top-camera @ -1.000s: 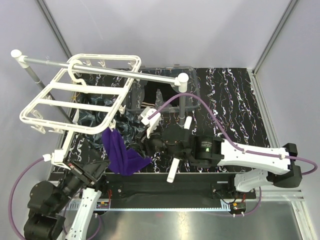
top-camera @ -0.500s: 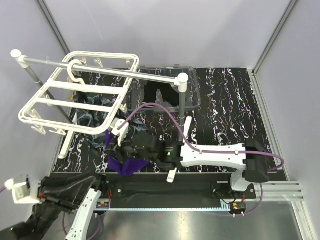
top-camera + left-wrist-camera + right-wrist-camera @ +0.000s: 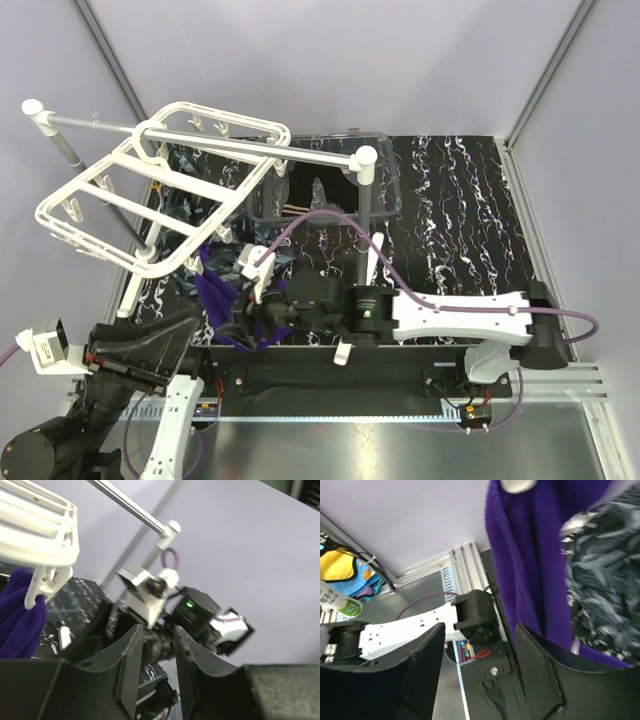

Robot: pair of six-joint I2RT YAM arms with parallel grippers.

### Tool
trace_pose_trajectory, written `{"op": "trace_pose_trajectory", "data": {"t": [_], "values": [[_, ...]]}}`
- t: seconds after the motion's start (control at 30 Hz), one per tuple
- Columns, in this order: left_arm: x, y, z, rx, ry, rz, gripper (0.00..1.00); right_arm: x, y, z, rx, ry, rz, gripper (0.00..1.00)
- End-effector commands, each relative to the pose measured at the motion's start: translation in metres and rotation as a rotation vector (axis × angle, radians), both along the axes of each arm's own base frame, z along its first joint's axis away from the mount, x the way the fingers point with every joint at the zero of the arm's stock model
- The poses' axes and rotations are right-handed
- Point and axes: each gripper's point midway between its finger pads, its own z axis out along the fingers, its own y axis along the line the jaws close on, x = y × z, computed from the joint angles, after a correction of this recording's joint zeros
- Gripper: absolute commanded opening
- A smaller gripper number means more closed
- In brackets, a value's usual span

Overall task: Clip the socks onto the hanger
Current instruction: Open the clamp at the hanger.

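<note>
Hanger (image 3: pixel 105 240): white grid frame, tilted, hooked over the silver rod (image 3: pixel 320 153).
Purple sock (image 3: pixel 208 290): hangs from a clip (image 3: pixel 42 582) at the hanger's near corner.
Right gripper (image 3: pixel 480 630): jaws spread, nothing between them, just beside the purple sock.
Left gripper (image 3: pixel 156 635): jaws slightly parted and empty, high at the near left, apart from the sock.
Marbled socks (image 3: pixel 187 213): heaped on the table (image 3: pixel 450 220) under the hanger.

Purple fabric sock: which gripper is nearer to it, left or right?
Right. The right gripper sits at the hanging purple fabric sock, one finger beside its edge; the left gripper stands apart, the sock off to one side.
</note>
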Motion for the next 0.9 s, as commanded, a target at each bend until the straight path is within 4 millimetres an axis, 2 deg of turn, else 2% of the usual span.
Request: {"op": "trace_pose_trajectory", "data": {"t": [0.0, 0.07, 0.13, 0.17, 0.2, 0.23, 0.3, 0.33, 0.37, 0.4, 0.43, 0.5, 0.57, 0.67, 0.73, 0.87], "values": [[-0.006, -0.020, 0.043, 0.058, -0.083, -0.012, 0.36, 0.013, -0.044, 0.031, 0.021, 0.005, -0.108, 0.66], [-0.002, -0.026, 0.047, 0.128, -0.077, 0.029, 0.36, 0.021, -0.060, 0.029, -0.022, -0.001, -0.163, 0.66], [0.004, -0.023, 0.052, 0.103, -0.048, 0.050, 0.36, 0.032, -0.076, 0.047, -0.008, -0.024, -0.229, 0.66], [0.008, -0.020, 0.052, 0.108, -0.044, 0.073, 0.35, 0.033, -0.081, 0.049, -0.021, -0.035, -0.233, 0.66], [0.011, -0.017, 0.047, 0.113, -0.001, 0.093, 0.34, 0.037, -0.088, 0.057, -0.013, -0.059, -0.251, 0.66], [0.023, -0.015, 0.044, 0.114, 0.045, 0.097, 0.33, 0.039, -0.091, 0.066, -0.001, -0.073, -0.261, 0.65], [0.036, -0.016, 0.037, 0.112, 0.109, 0.076, 0.28, 0.053, -0.099, 0.068, -0.041, -0.116, -0.322, 0.65], [0.043, -0.018, 0.034, 0.120, 0.141, 0.055, 0.26, 0.057, -0.101, 0.082, -0.029, -0.127, -0.338, 0.64], [0.046, -0.017, 0.032, 0.126, 0.154, 0.056, 0.25, 0.061, -0.100, 0.075, -0.071, -0.142, -0.344, 0.64], [0.045, -0.016, 0.033, 0.136, 0.150, 0.059, 0.25, 0.067, -0.100, 0.078, -0.078, -0.156, -0.355, 0.64], [0.053, -0.013, 0.033, 0.156, 0.161, 0.071, 0.25, 0.071, -0.099, 0.085, -0.069, -0.156, -0.358, 0.63], [0.054, -0.014, 0.031, 0.183, 0.190, 0.021, 0.25, 0.080, -0.093, 0.080, -0.084, -0.143, -0.342, 0.63], [0.065, -0.010, 0.024, 0.246, 0.232, -0.006, 0.25, 0.084, -0.087, 0.077, -0.089, -0.142, -0.329, 0.63], [0.056, -0.009, 0.016, 0.355, 0.272, -0.036, 0.28, 0.093, -0.082, 0.070, -0.101, -0.151, -0.341, 0.63], [0.056, -0.013, 0.020, 0.359, 0.260, -0.088, 0.30, 0.102, -0.081, 0.066, -0.093, -0.138, -0.337, 0.63], [0.054, -0.012, 0.017, 0.391, 0.255, -0.106, 0.32, 0.115, -0.076, 0.070, -0.047, -0.106, -0.317, 0.63]]}}
